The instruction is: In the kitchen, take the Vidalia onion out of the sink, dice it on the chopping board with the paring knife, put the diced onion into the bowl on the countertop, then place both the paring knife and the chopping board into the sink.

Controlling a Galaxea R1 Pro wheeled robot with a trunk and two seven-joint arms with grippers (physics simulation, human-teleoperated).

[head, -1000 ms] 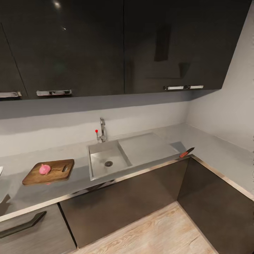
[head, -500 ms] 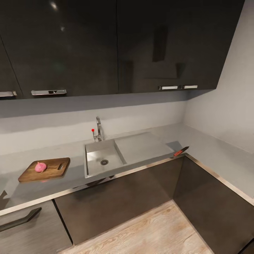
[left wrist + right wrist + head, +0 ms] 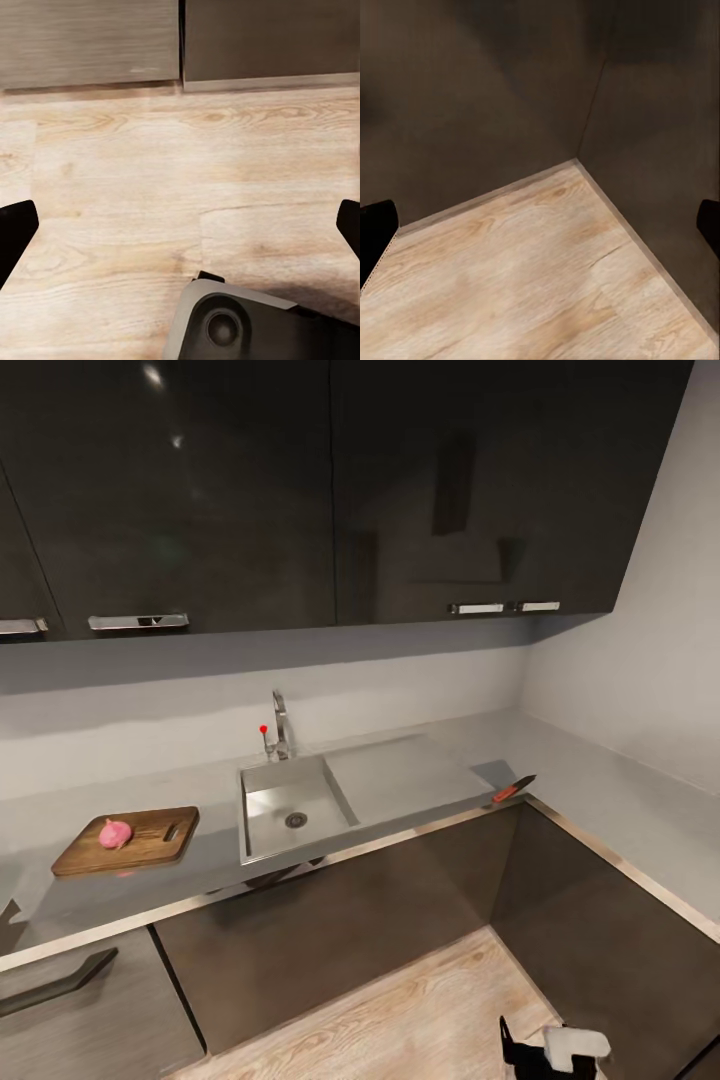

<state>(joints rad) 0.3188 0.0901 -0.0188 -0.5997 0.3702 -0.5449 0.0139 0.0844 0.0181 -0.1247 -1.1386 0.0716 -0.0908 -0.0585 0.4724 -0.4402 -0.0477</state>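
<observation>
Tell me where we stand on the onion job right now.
Done: the Vidalia onion is out of the sink and sits whole on the chopping board. In hand: nothing; both wrist views show gripper fingers spread wide over the floor. Left: fetch the paring knife from the countertop corner, dice, move the pieces to the bowl, then put knife and board in the sink.

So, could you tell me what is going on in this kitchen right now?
Nothing is being handled at the moment. The Vidalia onion already sits on the chopping board on the countertop, left of the sink. The paring knife lies untouched near the counter's front edge by the corner. Both wrist views show open, empty fingers over the wood floor, so the next step is probably fetching the knife.
</observation>
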